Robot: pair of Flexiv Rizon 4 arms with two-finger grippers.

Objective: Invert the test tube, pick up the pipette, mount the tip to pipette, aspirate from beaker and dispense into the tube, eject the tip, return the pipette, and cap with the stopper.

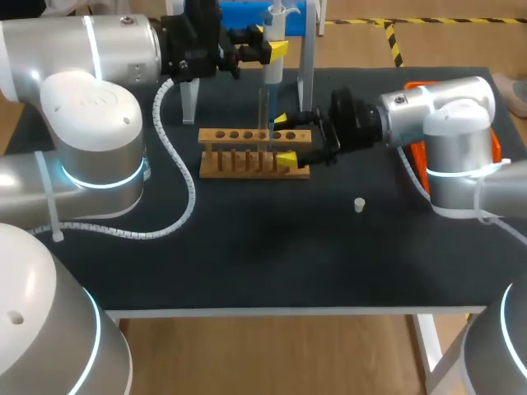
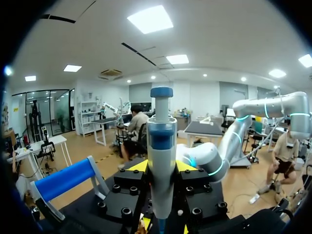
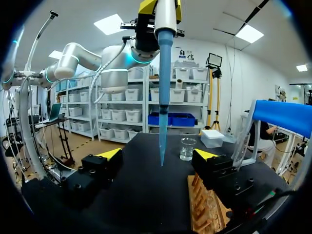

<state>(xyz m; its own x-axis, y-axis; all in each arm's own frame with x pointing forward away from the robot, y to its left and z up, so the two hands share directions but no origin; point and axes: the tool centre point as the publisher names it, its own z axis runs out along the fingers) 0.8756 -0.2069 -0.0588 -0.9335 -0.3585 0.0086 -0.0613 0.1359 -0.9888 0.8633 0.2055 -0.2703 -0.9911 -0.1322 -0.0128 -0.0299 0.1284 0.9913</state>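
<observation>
My left gripper (image 1: 276, 48) is shut on the white pipette (image 2: 161, 146), held upright at the back of the table. Its blue tip (image 3: 162, 97) hangs down over the wooden rack (image 1: 247, 156). A clear test tube (image 1: 264, 111) stands in the rack beside the tip and is hard to make out. My right gripper (image 1: 285, 138) is open at the rack's right end, one finger on each side of the tip, with nothing held (image 3: 158, 155). Ahead of it stands the glass beaker (image 3: 187, 148). The small white stopper (image 1: 359, 204) lies on the mat to the right.
The blue pipette stand (image 1: 247, 16) stands at the back behind the rack. An orange box (image 1: 416, 156) sits partly hidden behind my right arm. A white box (image 3: 212, 138) is next to the beaker. My left arm's white cable (image 1: 177, 164) loops left of the rack.
</observation>
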